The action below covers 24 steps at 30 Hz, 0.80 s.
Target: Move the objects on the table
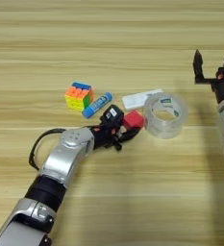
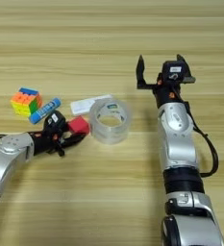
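Note:
On the wooden table [image 1: 108, 38] my left gripper [image 1: 128, 126] is closed, low over the surface, with its black fingers just short of the small red cube [image 1: 133, 119]. The cube rests against the clear tape roll [image 1: 166, 115]. Just behind them lies the flat white stick [image 1: 140, 98]. Further left are the blue-capped glue stick [image 1: 97, 104] and the multicoloured puzzle cube [image 1: 79, 95]. My right gripper [image 2: 160, 68] is open and empty, with its fingers pointing away from me, to the right of and beyond the tape roll.
A black cable [image 1: 36, 146] loops out beside the left forearm. The right forearm [image 2: 177, 139] runs up the right side of the table. Bare wood lies beyond the objects and in front of them.

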Available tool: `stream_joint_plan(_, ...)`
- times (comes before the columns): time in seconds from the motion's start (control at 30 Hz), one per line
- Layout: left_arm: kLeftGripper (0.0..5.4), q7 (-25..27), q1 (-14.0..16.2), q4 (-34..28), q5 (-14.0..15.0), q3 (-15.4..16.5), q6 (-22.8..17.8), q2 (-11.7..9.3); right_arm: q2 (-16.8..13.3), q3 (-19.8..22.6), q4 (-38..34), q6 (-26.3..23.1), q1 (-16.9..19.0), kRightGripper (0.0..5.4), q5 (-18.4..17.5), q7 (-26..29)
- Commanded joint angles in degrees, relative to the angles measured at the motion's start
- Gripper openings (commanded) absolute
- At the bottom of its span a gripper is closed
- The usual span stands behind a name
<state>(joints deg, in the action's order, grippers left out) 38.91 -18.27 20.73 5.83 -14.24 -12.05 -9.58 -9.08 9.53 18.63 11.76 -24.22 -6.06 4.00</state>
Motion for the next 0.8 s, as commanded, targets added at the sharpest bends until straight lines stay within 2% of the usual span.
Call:
stream_joint_plan(0.03, 2.19, -0.4, 0.1, -0.4, -0.3, 0.5, 0.5, 0.0, -0.1, 0.1, 0.0, -0.6, 0.3, 5.4, 0.1, -0.2)
stream_joint_plan(0.7, 2.19, -2.6, -0.4, -5.7, 1.2, 4.5, 1.5, -0.4, 0.9, -1.9, -0.1, -1.3, 0.6, 5.4, 0.1, 1.1)
stream_joint_plan(0.8, 2.19, -2.9, -0.6, -6.1, 1.5, 5.1, 2.0, -0.2, 1.3, -2.2, -0.5, -2.0, 0.7, 5.4, -0.8, 2.0)
